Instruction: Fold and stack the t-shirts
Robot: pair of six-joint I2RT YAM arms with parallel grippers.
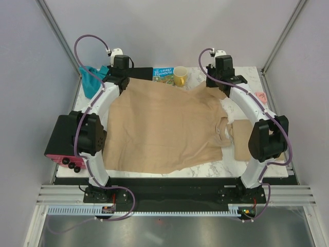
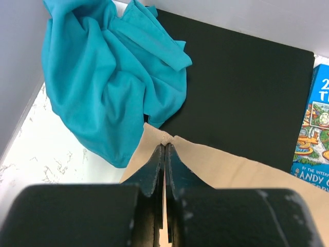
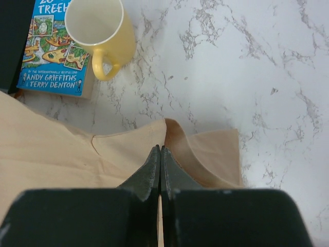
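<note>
A large tan t-shirt (image 1: 159,128) is spread across the middle of the marble table. My left gripper (image 1: 121,81) is shut on its far left corner (image 2: 165,140), held over the black board. My right gripper (image 1: 222,85) is shut on its far right edge (image 3: 163,135), which folds up between the fingers. A folded tan t-shirt (image 1: 241,139) lies at the right, partly under the right arm. The teal garment (image 1: 92,77) lies crumpled at the far left corner; it also shows in the left wrist view (image 2: 103,72).
A yellow mug (image 1: 180,76) and a colourful picture book (image 1: 163,74) sit at the far edge; both show in the right wrist view, mug (image 3: 100,31) and book (image 3: 49,51). A flat black board (image 2: 241,92) lies at the back left. A black and pink device (image 1: 64,149) sits left.
</note>
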